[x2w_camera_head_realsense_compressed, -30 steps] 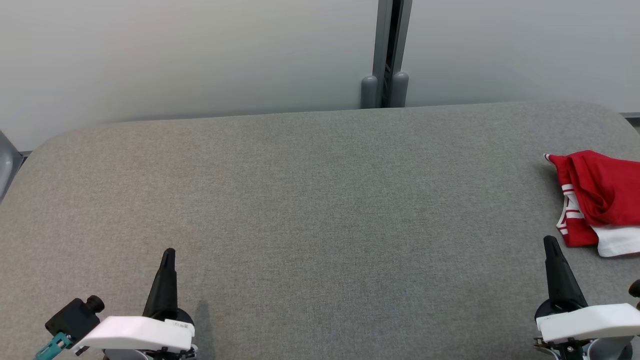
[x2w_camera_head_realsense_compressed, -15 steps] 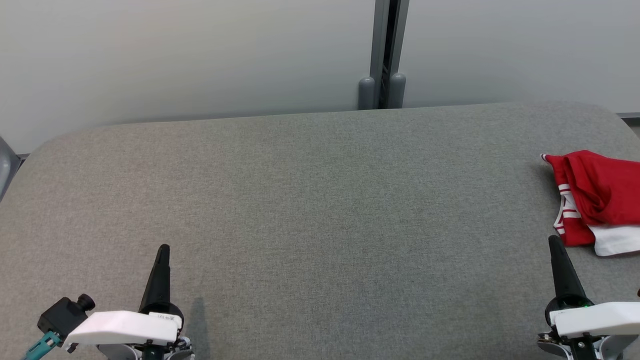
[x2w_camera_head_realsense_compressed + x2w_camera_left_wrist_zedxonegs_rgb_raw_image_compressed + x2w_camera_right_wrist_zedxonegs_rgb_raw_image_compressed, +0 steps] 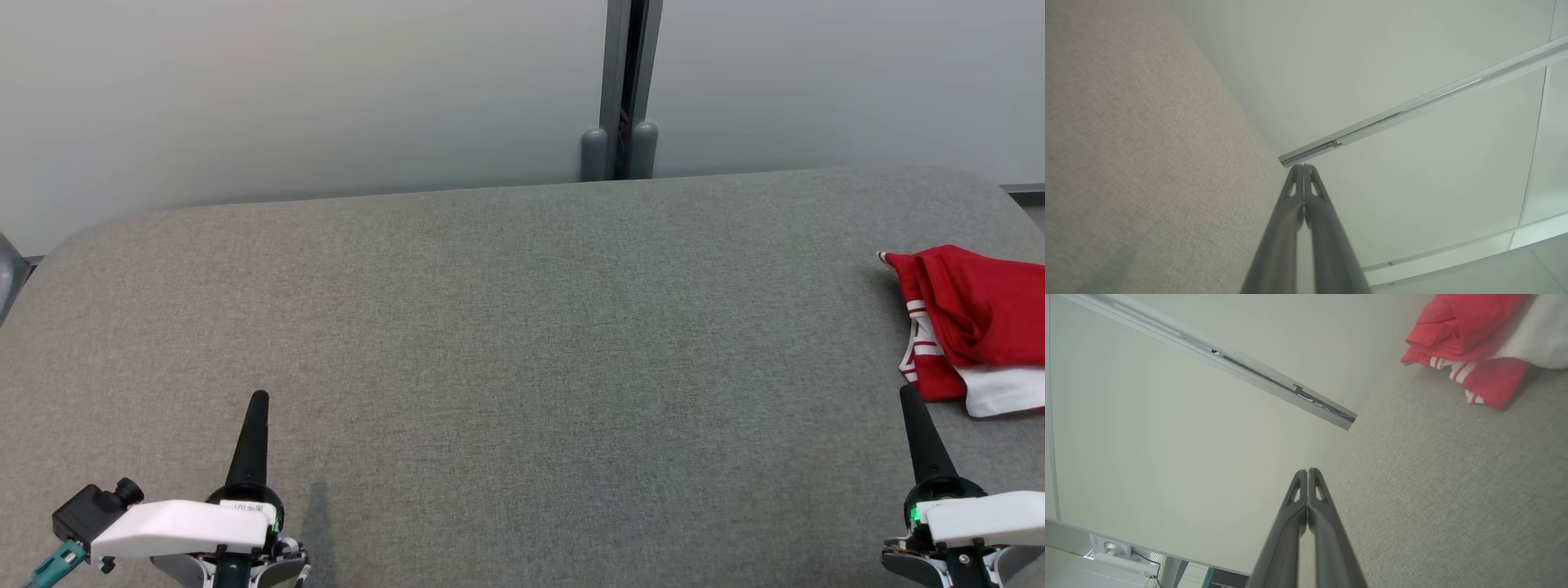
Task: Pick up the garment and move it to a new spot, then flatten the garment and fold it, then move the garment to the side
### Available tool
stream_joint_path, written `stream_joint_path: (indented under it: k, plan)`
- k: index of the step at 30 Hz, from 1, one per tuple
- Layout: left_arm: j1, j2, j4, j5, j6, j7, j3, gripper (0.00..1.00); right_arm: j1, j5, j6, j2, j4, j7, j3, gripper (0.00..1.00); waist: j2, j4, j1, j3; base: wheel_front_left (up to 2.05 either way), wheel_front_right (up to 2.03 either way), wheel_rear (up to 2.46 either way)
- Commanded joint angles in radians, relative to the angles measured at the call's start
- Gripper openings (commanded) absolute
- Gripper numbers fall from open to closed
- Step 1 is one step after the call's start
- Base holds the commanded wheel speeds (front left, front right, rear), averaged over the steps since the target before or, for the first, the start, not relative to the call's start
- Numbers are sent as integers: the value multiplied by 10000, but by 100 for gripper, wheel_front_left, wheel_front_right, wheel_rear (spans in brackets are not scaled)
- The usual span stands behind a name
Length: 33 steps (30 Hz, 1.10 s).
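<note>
Now both arms sit low over the table [image 3: 522,327], left gripper [image 3: 258,398] and right gripper [image 3: 905,393] pointing forward, fingers pressed together, empty; the garment [image 3: 976,314] lies near the right one.

You will find no text here that can be read. The small white printed label [image 3: 246,507], on the white housing behind the left claw [image 3: 258,398] at the near left, carries dark characters too small to make out. The pale box-shaped device [image 3: 1110,548], low at the left of the right wrist view, bears a faint mark, which is also illegible.
</note>
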Motion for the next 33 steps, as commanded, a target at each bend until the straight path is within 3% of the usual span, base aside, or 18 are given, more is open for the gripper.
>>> stream_joint_path:
  k: [1, 33]
  plan:
    - [-302, 76, -26, -274, -81, 75, 91, 0, -184, 344, -1, -97, -39, 85, -74, 0, 0, -8, 0, -5, 0, 0, 0]
    - [-576, 94, 233, -2614, -406, 759, 496, 0, -238, 3142, -1, -138, 137, 759, -327, 0, 0, -142, 0, -91, 0, 0, 0]
